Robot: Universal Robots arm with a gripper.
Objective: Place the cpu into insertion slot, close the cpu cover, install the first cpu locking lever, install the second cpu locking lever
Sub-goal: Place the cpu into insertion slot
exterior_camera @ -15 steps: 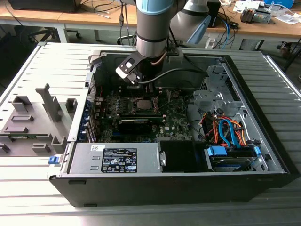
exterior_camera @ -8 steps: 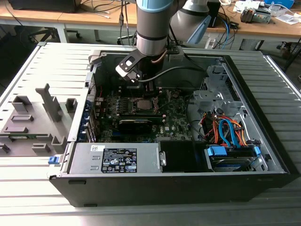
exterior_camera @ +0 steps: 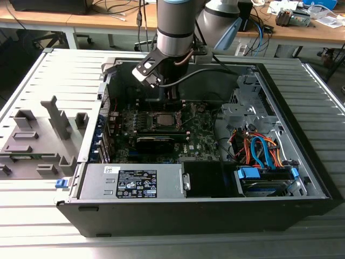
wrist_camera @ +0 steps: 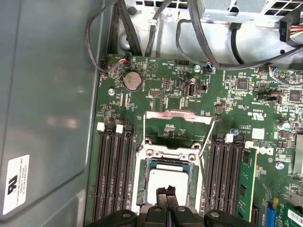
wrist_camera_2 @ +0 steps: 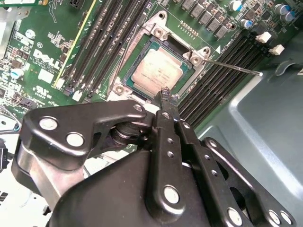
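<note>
Arm [exterior_camera: 175, 27] is down inside the open computer case [exterior_camera: 215, 216], over the motherboard [exterior_camera: 199, 143].

Cpu [wrist_camera: 168, 178] sits flat in the socket [wrist_camera: 168, 152]. It shows in the second wrist view too [wrist_camera_2: 158, 71], and as a small silver square in the exterior view [exterior_camera: 163, 120].

Gripper [wrist_camera: 165, 194]: fingers pressed together with nothing between them. The tips [wrist_camera_2: 165, 94] are right above the cpu. Can't tell whether they touch it.

Cover [wrist_camera: 177, 115] is swung up off the socket on the hinge side, and green board shows through its window, so it is not closed.

One thin lever [wrist_camera_2: 232, 66] sticks out free from a socket corner and crosses above the memory slots [wrist_camera_2: 218, 82] beside the socket. In the first wrist view the lever [wrist_camera: 206, 139] runs along the socket's side, unlatched.

Memory slots [wrist_camera: 113, 175] flank the socket on both sides. A coin battery [wrist_camera: 132, 80] lies beyond the cover, well away from the socket.
</note>
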